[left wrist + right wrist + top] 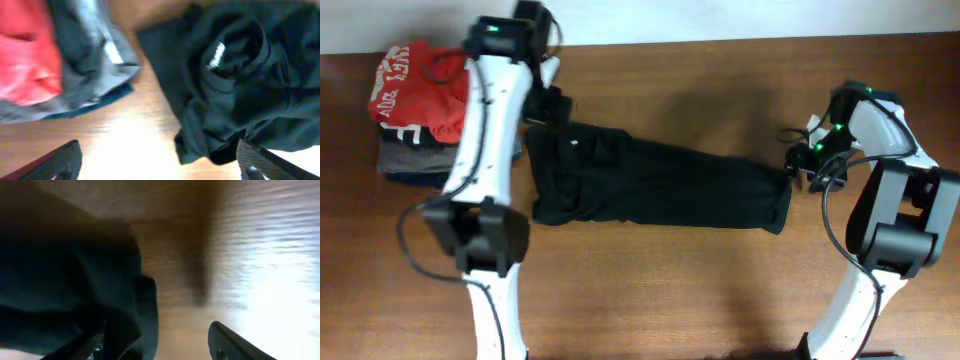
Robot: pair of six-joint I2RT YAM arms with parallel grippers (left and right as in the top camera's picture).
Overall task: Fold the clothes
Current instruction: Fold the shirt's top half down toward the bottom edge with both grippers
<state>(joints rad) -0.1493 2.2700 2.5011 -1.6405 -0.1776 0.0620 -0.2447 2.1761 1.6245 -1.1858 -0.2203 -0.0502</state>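
Hiding part of the right pincer (159, 339) lies black garment (60, 280) (blurred).

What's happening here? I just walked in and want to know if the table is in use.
Two robot arms are working on a black garment stretched across the wooden table. The left gripper hovers open over its collar end, and the right gripper, also open, is at the opposite end with cloth beside one finger. Neither visibly grips it. A stack of clothes with a red shirt on top sits at the far left corner.
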